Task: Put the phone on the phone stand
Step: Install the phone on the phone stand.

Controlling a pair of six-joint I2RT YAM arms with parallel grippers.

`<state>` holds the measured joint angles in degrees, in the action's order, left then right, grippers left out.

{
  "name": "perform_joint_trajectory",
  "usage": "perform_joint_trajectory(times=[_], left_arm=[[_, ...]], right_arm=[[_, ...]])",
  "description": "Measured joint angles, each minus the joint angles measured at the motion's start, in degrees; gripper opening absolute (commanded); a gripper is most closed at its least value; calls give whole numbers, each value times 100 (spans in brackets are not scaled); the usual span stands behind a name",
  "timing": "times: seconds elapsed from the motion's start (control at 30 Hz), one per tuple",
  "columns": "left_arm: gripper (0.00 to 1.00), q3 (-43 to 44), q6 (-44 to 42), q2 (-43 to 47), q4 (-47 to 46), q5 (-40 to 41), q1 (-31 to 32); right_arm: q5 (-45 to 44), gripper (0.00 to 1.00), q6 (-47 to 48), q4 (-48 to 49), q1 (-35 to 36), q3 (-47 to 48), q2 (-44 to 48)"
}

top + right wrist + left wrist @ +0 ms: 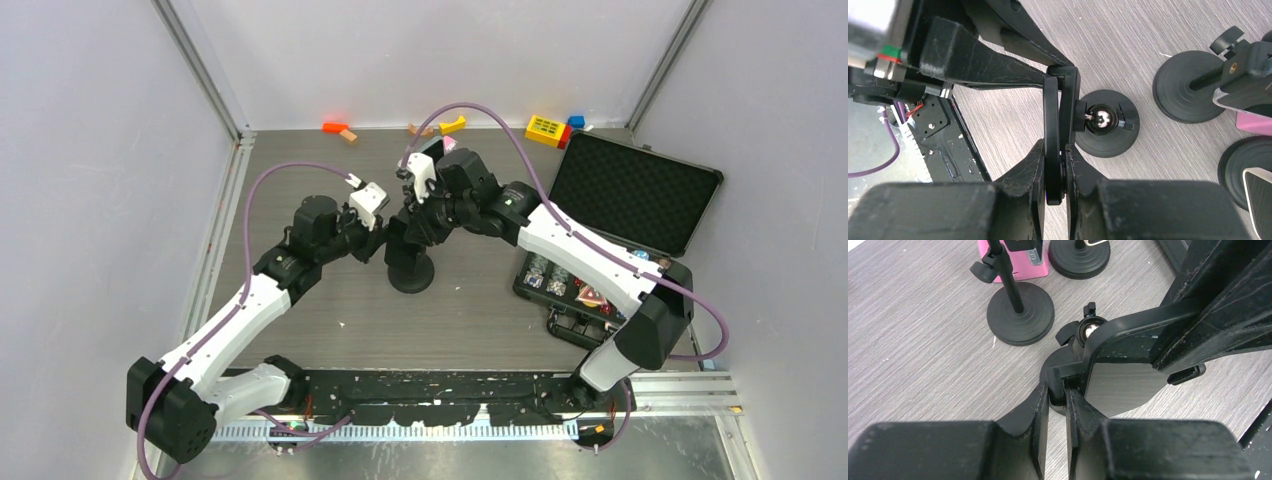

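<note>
The black phone stand point(411, 272) sits mid-table; its ball joint point(1103, 120) and round base point(1108, 142) show in the right wrist view. The dark phone point(1120, 382) stands upright against the stand's holder, edge-on point(1052, 125) in the right wrist view. My right gripper point(1054, 147) is shut on the phone's edge and comes in from the right point(428, 215). My left gripper point(1055, 387) comes from the left point(385, 240). Its jaws are almost together, pinching the holder's end lip point(1070, 374). The phone's lower part is hidden behind the fingers.
Other black stands point(1020, 315) point(1188, 92) and a pink phone point(1020, 262) stand just behind. An open black case point(635, 190) with small items point(570, 285) lies at the right. Toy blocks point(548, 130) point(340, 129) line the back wall.
</note>
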<state>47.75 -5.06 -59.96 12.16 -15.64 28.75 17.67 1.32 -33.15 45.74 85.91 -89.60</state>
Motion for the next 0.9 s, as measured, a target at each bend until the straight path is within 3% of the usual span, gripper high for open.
perform_joint_trajectory(times=[0.47,0.9], left_arm=[[0,-11,48,-4,-116,505,120],[0,-221,127,-2,-544,544,122]], right_arm=[[-1038,0,-304,-293,289,398,-216],[-1399,0,-389,-245,343,398,-219]])
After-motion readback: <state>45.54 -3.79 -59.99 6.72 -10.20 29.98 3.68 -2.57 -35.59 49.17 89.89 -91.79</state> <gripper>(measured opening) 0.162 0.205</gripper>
